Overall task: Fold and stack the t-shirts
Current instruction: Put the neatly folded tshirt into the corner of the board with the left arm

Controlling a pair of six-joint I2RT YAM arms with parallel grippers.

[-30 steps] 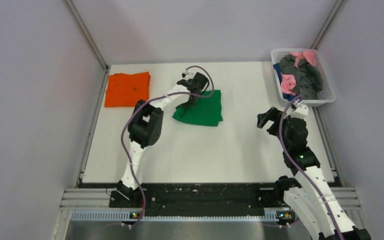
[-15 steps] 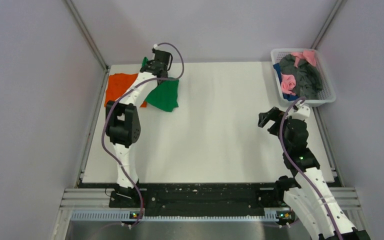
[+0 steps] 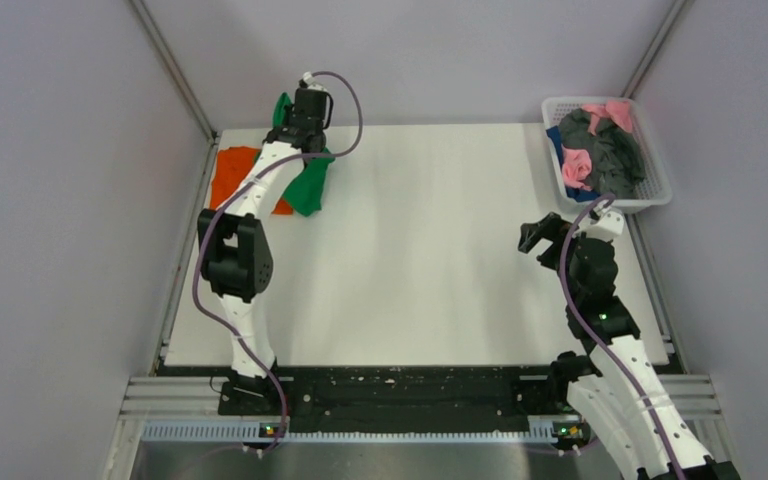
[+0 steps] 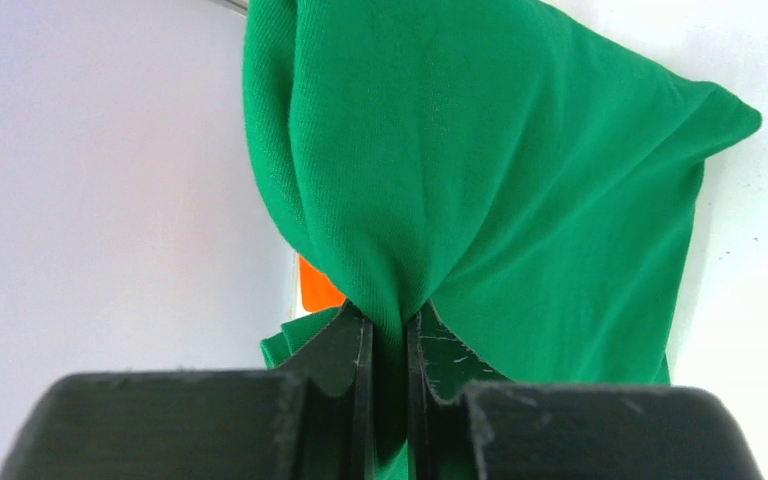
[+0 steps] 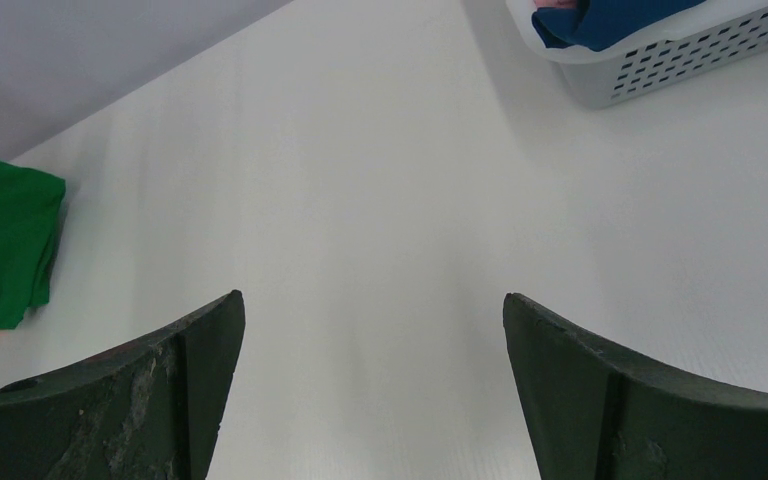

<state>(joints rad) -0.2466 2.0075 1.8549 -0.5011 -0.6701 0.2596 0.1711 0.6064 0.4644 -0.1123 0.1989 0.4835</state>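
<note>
Pinching a bunched fold of the bright green soft cloth t-shirt (image 4: 520,150), the left hand (image 4: 388,325) hangs raised over the far left corner of the counter (image 3: 440,290). The shirt droops partly over the flat bright orange cloth t-shirt (image 3: 228,170). Gripped at one point, it could sag open or land askew on release. The right hand (image 5: 370,300), spread wide and empty, hovers well apart, near the white slatted plastic basket (image 3: 652,203) of pink, dark grey and blue garments (image 3: 600,150); nothing seems to obstruct the drop.

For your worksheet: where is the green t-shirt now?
Top view: green t-shirt hangs from the left end effector at the table's far-left corner, over the orange t-shirt.
</note>
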